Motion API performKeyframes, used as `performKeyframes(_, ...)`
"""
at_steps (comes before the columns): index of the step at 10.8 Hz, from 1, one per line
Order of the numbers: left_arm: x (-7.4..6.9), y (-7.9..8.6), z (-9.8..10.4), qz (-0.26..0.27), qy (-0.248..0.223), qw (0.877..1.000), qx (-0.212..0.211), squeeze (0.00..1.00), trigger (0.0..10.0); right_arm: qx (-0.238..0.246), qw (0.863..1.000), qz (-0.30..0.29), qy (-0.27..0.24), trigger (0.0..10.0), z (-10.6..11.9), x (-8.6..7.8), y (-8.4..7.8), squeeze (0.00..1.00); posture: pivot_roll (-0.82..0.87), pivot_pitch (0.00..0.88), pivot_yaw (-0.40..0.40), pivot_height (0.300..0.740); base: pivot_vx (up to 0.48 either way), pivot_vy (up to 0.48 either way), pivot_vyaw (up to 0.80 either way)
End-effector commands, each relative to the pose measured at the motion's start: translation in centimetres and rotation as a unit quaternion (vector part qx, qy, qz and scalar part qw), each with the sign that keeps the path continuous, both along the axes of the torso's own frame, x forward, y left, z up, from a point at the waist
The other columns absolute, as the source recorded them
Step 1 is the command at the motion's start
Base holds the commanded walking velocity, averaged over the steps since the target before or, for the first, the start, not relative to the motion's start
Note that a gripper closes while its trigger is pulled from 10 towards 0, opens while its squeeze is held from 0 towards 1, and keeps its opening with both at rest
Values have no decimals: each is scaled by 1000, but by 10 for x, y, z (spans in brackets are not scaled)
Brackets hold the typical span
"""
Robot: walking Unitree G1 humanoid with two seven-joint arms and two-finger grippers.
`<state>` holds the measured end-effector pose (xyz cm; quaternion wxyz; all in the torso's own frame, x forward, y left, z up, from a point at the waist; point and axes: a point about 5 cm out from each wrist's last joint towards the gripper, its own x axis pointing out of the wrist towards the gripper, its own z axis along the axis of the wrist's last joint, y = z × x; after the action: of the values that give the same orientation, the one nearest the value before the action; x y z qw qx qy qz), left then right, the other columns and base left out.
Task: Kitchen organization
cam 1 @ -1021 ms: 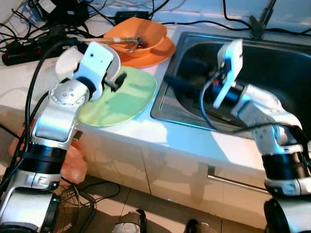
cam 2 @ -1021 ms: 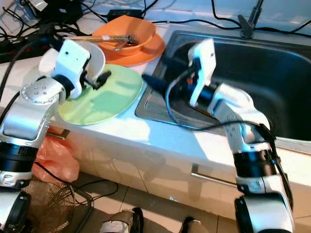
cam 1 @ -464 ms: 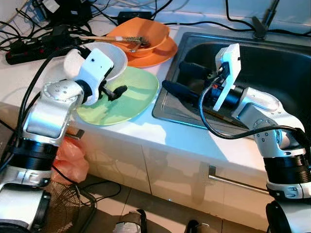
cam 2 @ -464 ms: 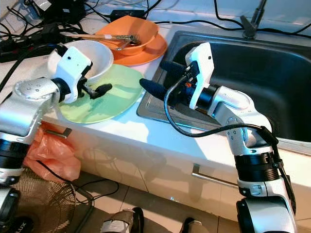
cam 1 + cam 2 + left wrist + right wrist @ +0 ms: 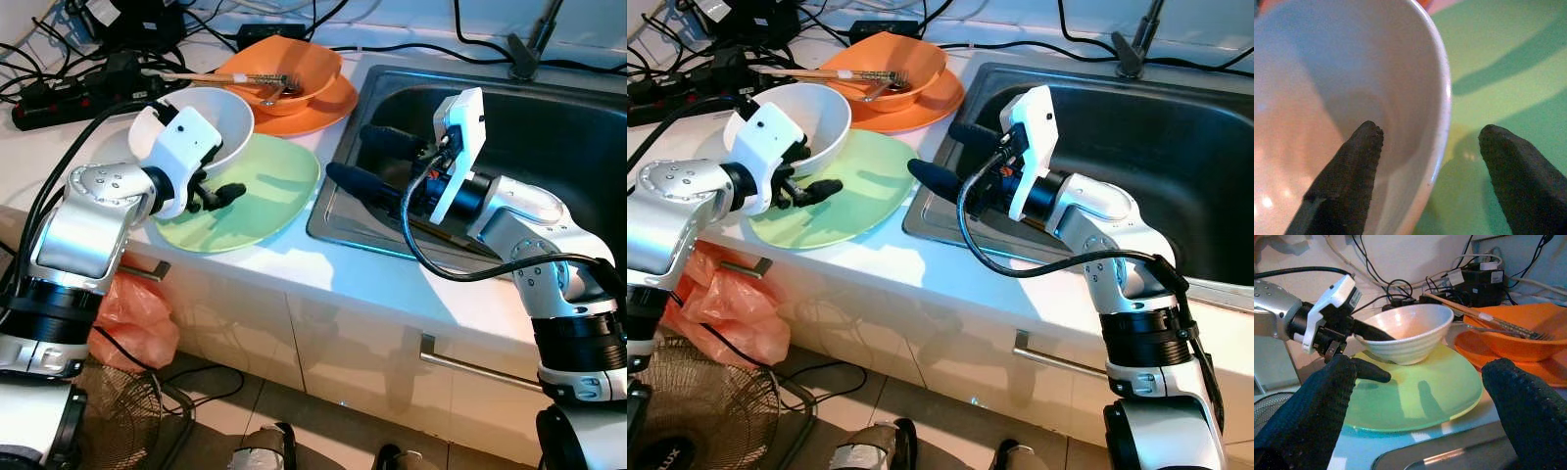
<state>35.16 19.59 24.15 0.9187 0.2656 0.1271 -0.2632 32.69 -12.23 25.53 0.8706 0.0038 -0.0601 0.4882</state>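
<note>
White bowl point(image 5: 217, 122) rim between left hand point(image 5: 204, 186) fingers

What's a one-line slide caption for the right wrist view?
Left gripper straddles the white bowl's rim on the green plate, orange bowl behind.

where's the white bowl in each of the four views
Left eye view: white bowl upper left, on the green plate's far edge.
Right eye view: upper left, by the left gripper.
Left wrist view: fills the left half, rim between the fingers.
Right wrist view: centre.
Shared landmark: the green plate under it.
</note>
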Motion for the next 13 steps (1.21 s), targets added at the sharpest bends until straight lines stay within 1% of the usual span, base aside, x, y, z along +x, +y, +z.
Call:
performKeyframes(1, -3, 1, -8, -4, 21, 1000, 9, 0, 0, -7, 1000, 10, -7, 10000, 2, -4, 2, 0, 154, 130, 85, 740, 0, 0, 0)
performKeyframes(5, -4, 3, -13, -7, 33, 999, 10, 0, 0, -11, 1000, 3, -1, 10000, -1, -1, 1, 0, 150, 130, 81, 740, 0, 0, 0)
performKeyframes(8, -6, 0, -16, -20, 40, 999, 12, 0, 0, -12, 1000, 0, 1, 10000, -3, -1, -1, 0, 149, 130, 81, 740, 0, 0, 0)
performKeyframes(11, -7, -5, -16, -30, 25, 999, -2, 0, 0, -12, 1000, -3, 5, 10000, -4, 1, -2, 0, 148, 130, 78, 740, 0, 0, 0)
performKeyframes(12, -4, -3, -12, -18, -3, 1000, -10, 0, 0, -12, 1000, -3, 6, 10000, -5, 1, -2, 0, 147, 129, 78, 740, 0, 0, 0)
performKeyframes(13, -2, -2, -10, -13, -12, 1000, -12, 0, 0, -13, 1000, -4, 7, 10000, -5, 2, -2, 0, 148, 129, 78, 740, 0, 0, 0)
